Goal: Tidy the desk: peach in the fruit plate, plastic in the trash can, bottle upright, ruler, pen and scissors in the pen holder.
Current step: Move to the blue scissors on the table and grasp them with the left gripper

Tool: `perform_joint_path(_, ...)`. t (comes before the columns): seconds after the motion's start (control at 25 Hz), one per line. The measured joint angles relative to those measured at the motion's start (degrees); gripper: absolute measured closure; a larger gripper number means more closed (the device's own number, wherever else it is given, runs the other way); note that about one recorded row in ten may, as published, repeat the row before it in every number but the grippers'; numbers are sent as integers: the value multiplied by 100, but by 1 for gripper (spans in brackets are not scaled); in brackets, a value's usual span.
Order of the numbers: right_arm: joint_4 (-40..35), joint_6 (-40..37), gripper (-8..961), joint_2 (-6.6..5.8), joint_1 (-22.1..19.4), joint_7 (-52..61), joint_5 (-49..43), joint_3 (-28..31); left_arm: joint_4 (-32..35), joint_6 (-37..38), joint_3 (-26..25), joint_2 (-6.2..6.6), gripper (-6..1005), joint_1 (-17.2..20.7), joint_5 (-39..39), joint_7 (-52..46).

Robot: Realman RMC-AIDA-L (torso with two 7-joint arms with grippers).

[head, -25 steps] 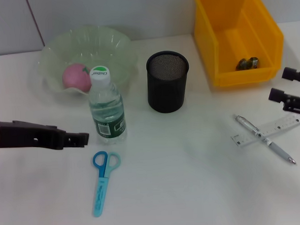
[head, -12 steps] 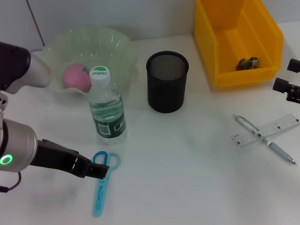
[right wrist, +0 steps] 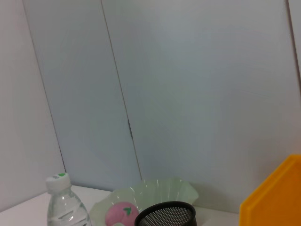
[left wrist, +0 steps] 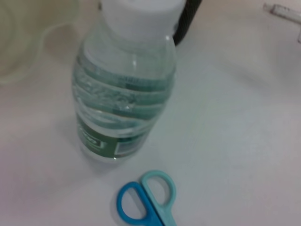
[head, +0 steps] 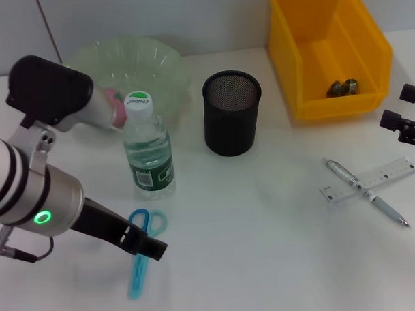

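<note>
My left gripper (head: 148,245) hangs low over the white desk (head: 265,249), its dark tip right above the blue scissors (head: 141,250), covering the middle of them; only the handle loops and the blade end show, and I cannot tell whether my fingers are spread or closed. My left wrist camera shows the scissors' loops (left wrist: 146,200) cut off at the frame edge, just beside the upright bottle (left wrist: 123,89). In the head view my arm hides most of the peach (head: 114,111), a pink sliver of which shows in the pale green plate (head: 160,61) behind the bottle. The black mesh holder (head: 232,112) stands near the middle. The yellow bin (head: 330,49) holds a small dark crumpled item (head: 343,87) too small to identify. My right gripper (head: 405,114) sits at the desk's right edge, partly cut off, its two fingers spread apart and holding nothing. Near it the pen (head: 365,192) lies crossed over the clear ruler (head: 372,180).
</note>
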Motion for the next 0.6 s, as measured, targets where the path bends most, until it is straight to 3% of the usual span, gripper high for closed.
perform_joint_path(0.6, 1, 5, 126, -15, 18, -42, -2, 1, -519, 47, 124, 0, 174, -380, 31, -21)
